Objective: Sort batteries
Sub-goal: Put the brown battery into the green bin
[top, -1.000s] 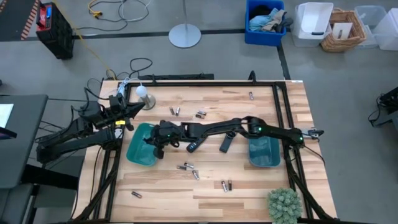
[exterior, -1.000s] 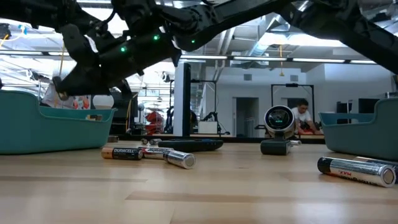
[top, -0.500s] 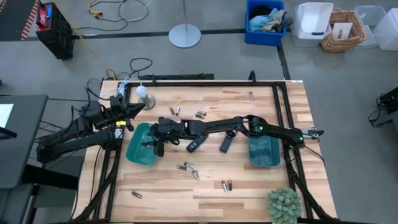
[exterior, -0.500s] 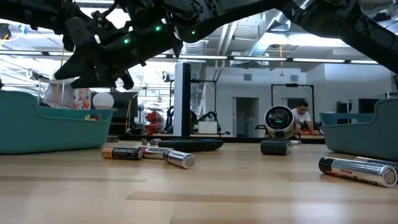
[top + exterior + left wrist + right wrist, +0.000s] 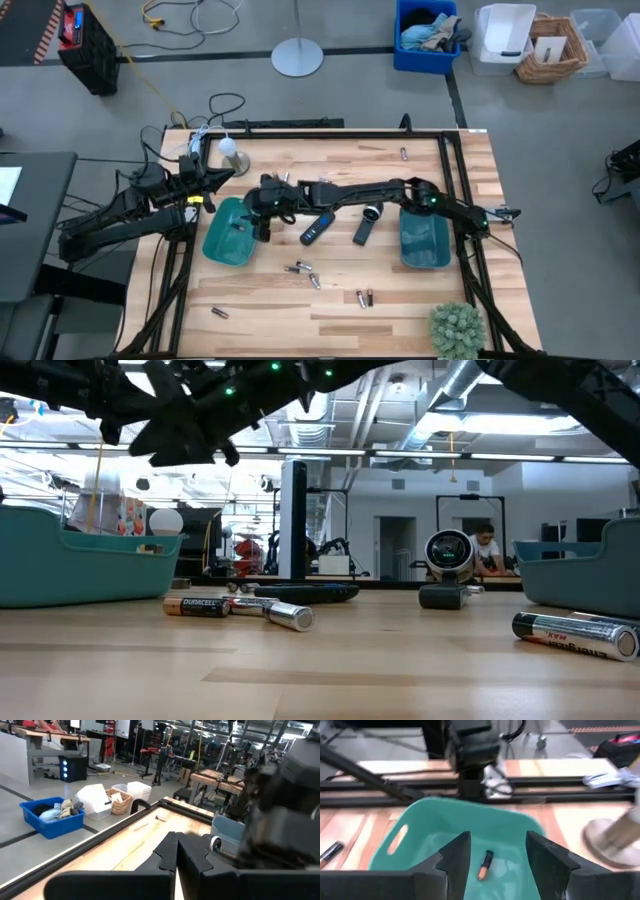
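Note:
My right gripper (image 5: 495, 856) hangs open above the left teal tray (image 5: 222, 245), reaching in from the table's right; the high view shows my right gripper (image 5: 252, 214) over the tray's right rim. One battery (image 5: 485, 865) lies on that tray's floor, below and between the fingers, touching neither. Other batteries lie loose on the wood: a pair (image 5: 283, 178) toward the far edge and a pair (image 5: 240, 608) nearer the front. My left gripper (image 5: 176, 855) waits shut at the table's far left (image 5: 212, 178), holding nothing.
A second teal tray (image 5: 424, 242) sits at the right. A black remote (image 5: 316, 228) and a flashlight (image 5: 366, 225) lie mid-table under my right arm. More batteries (image 5: 363, 298) lie near the front edge and one (image 5: 404, 153) at the far edge. A green plant (image 5: 458, 328) stands front right.
My right gripper has risen from low over the left tray and drifted a little toward the table's far edge. A battery that the gripper covered before now shows lying in the tray.

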`<state>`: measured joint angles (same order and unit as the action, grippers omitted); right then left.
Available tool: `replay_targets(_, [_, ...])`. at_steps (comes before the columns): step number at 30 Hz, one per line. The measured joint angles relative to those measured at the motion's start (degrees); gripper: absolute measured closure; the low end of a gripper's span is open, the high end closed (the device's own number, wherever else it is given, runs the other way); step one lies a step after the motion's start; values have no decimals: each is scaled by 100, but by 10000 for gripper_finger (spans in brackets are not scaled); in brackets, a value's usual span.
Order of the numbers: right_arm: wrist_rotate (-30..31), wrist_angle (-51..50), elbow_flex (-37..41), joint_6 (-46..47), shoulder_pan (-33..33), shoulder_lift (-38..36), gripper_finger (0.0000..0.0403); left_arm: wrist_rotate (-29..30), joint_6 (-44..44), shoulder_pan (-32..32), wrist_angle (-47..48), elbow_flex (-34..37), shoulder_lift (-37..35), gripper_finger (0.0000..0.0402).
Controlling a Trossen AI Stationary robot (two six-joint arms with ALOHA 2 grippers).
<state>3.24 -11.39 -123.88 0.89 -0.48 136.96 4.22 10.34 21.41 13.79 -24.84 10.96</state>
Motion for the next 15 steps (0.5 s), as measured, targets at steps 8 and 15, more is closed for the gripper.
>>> replay_targets(8, [533, 1587, 2434, 217, -123, -1365, 198, -704, -1, 0, 261, 0, 0, 401])
replay_targets(15, [1360, 2743, 4817, 364, -102, -2955, 198, -1375, 152, -4, 385, 0, 0, 401])
